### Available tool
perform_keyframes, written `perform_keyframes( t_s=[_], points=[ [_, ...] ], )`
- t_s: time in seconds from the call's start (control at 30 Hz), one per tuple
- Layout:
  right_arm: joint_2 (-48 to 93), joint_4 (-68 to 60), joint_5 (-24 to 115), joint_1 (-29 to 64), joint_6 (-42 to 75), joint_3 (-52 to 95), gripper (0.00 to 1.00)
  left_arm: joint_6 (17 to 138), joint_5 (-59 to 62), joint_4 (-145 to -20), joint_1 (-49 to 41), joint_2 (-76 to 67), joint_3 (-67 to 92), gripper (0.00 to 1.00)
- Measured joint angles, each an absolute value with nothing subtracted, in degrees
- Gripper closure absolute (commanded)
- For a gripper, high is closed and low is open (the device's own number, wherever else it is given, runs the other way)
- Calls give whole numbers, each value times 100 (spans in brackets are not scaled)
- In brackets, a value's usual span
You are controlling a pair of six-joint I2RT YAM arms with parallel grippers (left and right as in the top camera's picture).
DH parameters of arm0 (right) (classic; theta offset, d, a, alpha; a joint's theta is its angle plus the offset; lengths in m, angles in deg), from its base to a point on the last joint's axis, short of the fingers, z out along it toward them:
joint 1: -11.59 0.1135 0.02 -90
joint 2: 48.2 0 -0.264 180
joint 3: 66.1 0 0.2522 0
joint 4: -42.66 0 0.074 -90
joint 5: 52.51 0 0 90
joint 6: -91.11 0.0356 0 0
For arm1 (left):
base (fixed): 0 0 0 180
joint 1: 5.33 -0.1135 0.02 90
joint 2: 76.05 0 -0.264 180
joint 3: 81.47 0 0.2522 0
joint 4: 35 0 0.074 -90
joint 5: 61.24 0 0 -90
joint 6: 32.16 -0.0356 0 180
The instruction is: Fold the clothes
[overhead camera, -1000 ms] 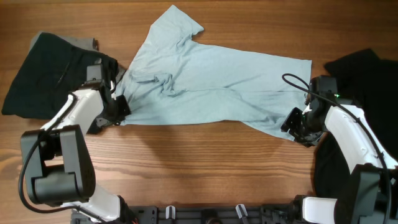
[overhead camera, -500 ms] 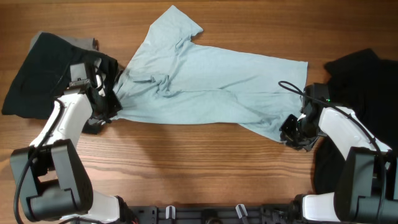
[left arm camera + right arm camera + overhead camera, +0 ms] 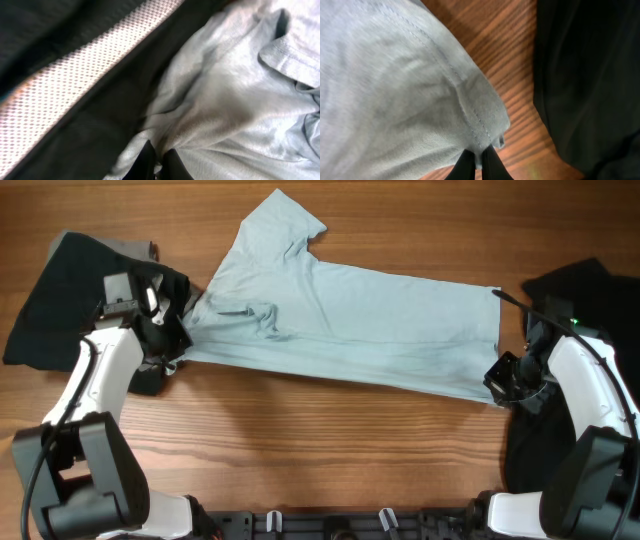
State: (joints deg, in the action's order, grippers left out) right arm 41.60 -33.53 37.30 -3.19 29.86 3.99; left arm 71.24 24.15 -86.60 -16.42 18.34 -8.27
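Note:
The pale aqua-blue T-shirt lies stretched across the table, one sleeve pointing to the far edge. My left gripper is shut on the shirt's left end, right beside a black garment with grey mesh lining. My right gripper is shut on the shirt's hemmed front right corner, just off the wood. A second black garment lies at the right, under the right arm.
The black garment with grey lining is heaped at the far left, touching the shirt's left end. Bare wooden table runs along the near side. Dark fabric fills the right of the right wrist view.
Both grippers moved outward, the left one left and the right one right. The shirt's lower right fold was pulled out, so the shirt now lies flatter and longer.

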Motion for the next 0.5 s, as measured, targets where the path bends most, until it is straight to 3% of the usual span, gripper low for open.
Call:
perform_keyframes(
  t_s=[0.07,0.1,0.17,0.23,0.4,0.5],
  points=[
    [4158,-3484,3684,-319,2929,399,95,7124,2413,-8713,-1787,1821,-820,96],
    [4158,-3502,3671,-319,2903,399,89,7124,2409,-8735,-1863,1821,-820,96],
    [4158,-3511,3621,-319,2754,399,64,7124,2365,-8735,-1975,1819,-820,96],
    [4158,-3460,3608,-322,2494,402,47,7127,2330,-8726,-2036,1819,-820,96],
    [4158,-3281,3689,-324,2192,402,34,7127,2328,-8713,-2044,1817,-816,96],
    [4158,-3017,3743,-324,2142,402,32,7129,2328,-8732,-2044,1817,-816,96]
  ],
)
